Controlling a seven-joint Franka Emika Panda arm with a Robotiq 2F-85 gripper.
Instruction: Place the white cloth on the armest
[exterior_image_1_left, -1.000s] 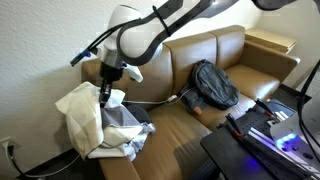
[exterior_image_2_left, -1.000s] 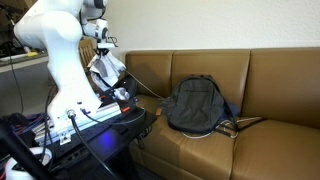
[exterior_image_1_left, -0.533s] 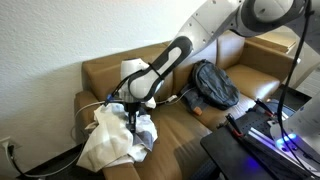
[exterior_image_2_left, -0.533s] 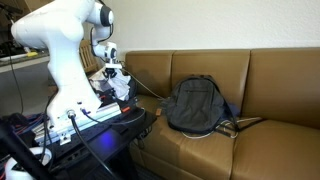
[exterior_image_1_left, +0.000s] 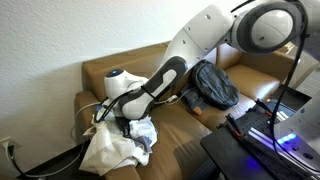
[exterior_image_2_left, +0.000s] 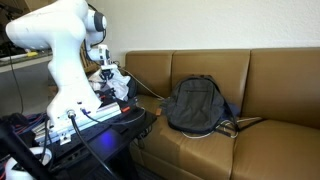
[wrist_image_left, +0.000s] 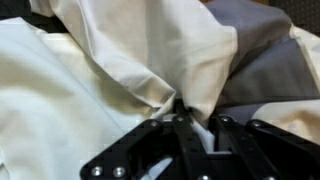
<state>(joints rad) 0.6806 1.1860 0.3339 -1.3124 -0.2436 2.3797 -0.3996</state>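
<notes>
Tool (wrist_image_left: 190, 122) pinches a fold of white cloth (exterior_image_1_left: 108, 150) and sits lower than a second ago. Cloth now slumps over sofa armrest (exterior_image_1_left: 82, 103).

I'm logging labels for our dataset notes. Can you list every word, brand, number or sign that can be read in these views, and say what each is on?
No text can be read in any view.
The white cloth is plain.
The backpack shows no legible logo.
If the robot arm or the electronics carry markings, they are too small or blurred to read.
</notes>
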